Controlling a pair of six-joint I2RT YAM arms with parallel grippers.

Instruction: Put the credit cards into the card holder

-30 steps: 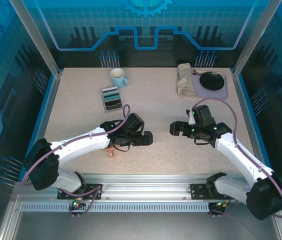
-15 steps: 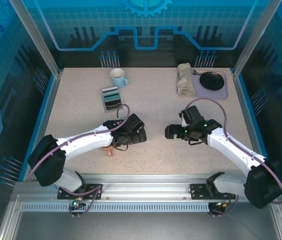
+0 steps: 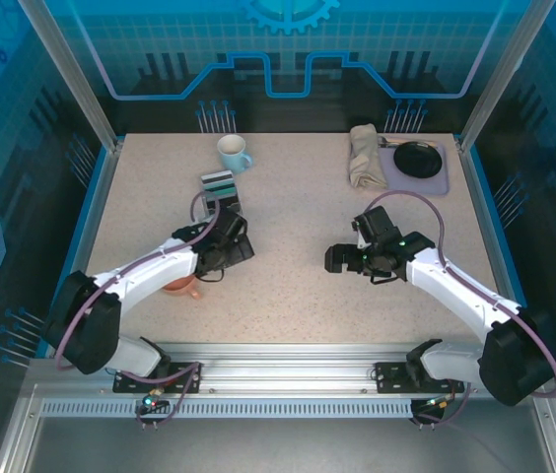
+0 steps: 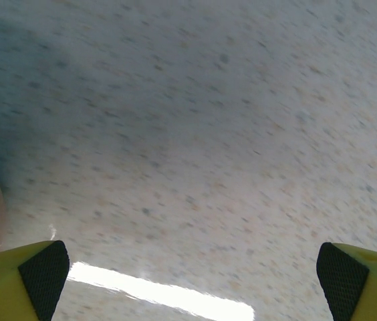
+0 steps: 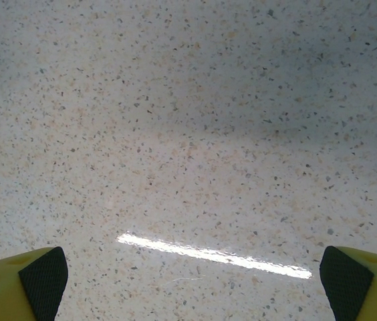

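Sitting tiered: credit cards (image 3: 221,183) teal, dark, pale

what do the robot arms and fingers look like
The left arm and right arm have white links, black joints and black bases, each with a purple-grey cable looping alongside. The fingers are yellow with black pads.

no readable text, labels, brands or numbers anywhere. only sign-like mark: a gear graphic (image 3: 289,12) on the blue back wall at 12 o'clock, no lettering on it.
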